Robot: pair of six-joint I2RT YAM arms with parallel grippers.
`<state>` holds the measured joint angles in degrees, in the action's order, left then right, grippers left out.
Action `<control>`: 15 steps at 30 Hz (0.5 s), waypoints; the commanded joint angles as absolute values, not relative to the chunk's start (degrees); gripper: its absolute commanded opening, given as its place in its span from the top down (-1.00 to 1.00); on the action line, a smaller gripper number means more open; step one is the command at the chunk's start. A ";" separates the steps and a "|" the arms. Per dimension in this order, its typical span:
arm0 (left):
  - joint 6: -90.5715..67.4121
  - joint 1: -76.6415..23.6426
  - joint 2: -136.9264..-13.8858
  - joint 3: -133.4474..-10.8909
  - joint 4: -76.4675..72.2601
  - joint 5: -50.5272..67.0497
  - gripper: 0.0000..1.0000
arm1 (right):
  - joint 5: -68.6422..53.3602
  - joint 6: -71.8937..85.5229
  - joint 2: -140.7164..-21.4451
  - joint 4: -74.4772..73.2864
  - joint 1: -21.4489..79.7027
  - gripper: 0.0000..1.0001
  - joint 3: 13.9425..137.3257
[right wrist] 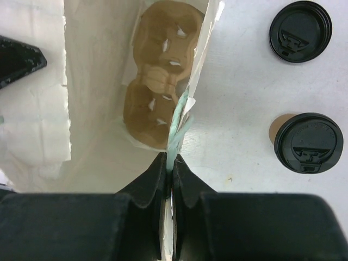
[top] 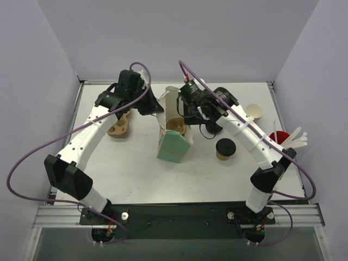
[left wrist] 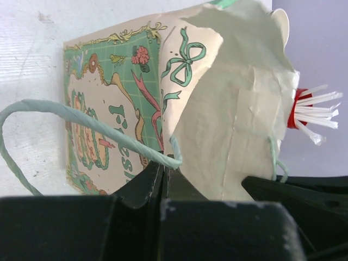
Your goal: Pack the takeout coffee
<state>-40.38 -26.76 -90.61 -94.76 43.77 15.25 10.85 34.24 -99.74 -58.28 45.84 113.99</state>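
1. The left pincer [left wrist: 163, 167] was clenched on the left rim of the paper bag [left wrist: 234, 119].
2. The right pincer [right wrist: 169, 163] gripped the bag's right rim at its green handle [right wrist: 176, 122]; a pulp carrier [right wrist: 160, 49] lay inside.
3. The takeout coffee [right wrist: 310, 142] stood lidded on the table [right wrist: 239, 81], right of the bag.

The right hand [right wrist: 169, 163] has its two black fingers [right wrist: 149, 182] pressed together on the near rim of an open paper bag [right wrist: 98, 81], pinching it where a mint-green twisted handle [right wrist: 176, 122] runs up along the edge. Inside the white-walled bag a tan moulded-pulp cup carrier [right wrist: 160, 70] lies at the bottom. To the right, on the white bench [right wrist: 239, 98], stands the takeout coffee [right wrist: 308, 142], a sliver of brown cup showing beside its black lid. A loose black lid lies beyond it, apart.
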 commanded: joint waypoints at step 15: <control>-43.24 -23.38 -91.94 -91.83 40.86 17.14 1.00 | 8.69 32.78 -106.96 -58.95 45.44 1.00 122.14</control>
